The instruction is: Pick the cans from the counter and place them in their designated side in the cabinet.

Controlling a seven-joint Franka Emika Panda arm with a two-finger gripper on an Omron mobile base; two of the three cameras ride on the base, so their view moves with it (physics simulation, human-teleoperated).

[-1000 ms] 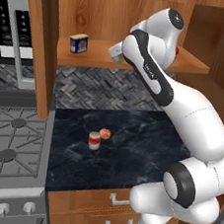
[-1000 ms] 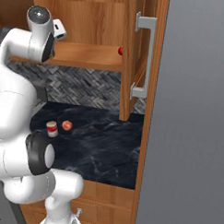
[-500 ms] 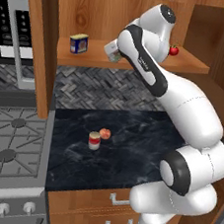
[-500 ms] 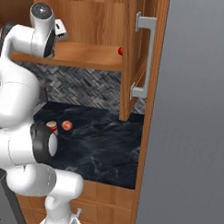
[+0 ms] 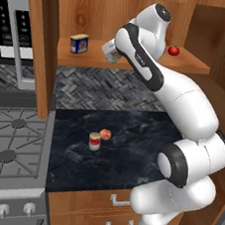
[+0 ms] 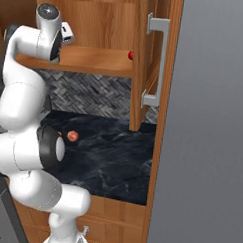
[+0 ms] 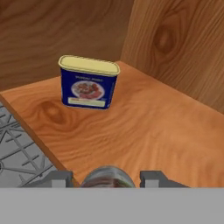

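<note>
Left of my gripper [image 7: 105, 177] sits the blue-and-yellow tin [image 5: 79, 44], upright on the cabinet shelf [image 5: 91, 59] and well apart from me; in the hand view it stands ahead and slightly left of the jaws. The gripper is clamped on the greenish-yellow can [image 5: 111, 52], whose silver top shows between the fingertips [image 7: 154, 178] in the hand view. The can looks tilted and hangs at the shelf's front edge rather than over its middle.

That is my main worry: if I let go here, the can may land on the lip and roll off onto the counter [image 5: 131, 137], so I judge it needs carrying further in and righting first. Pushing too far forward-left could knock the tin.

Below and slightly left of my gripper, the red-and-white can [image 5: 95, 141] waits on the counter, just beside a small red-orange fruit [image 5: 105, 134]. To my right, at the far end of the shelf, a red tomato-like fruit [image 5: 173, 50] sits clear of me.

Compared with a second ago, the arm has swung up and leftward along the shelf, bringing the can closer to the tin; the jaws have stayed closed on it.
</note>
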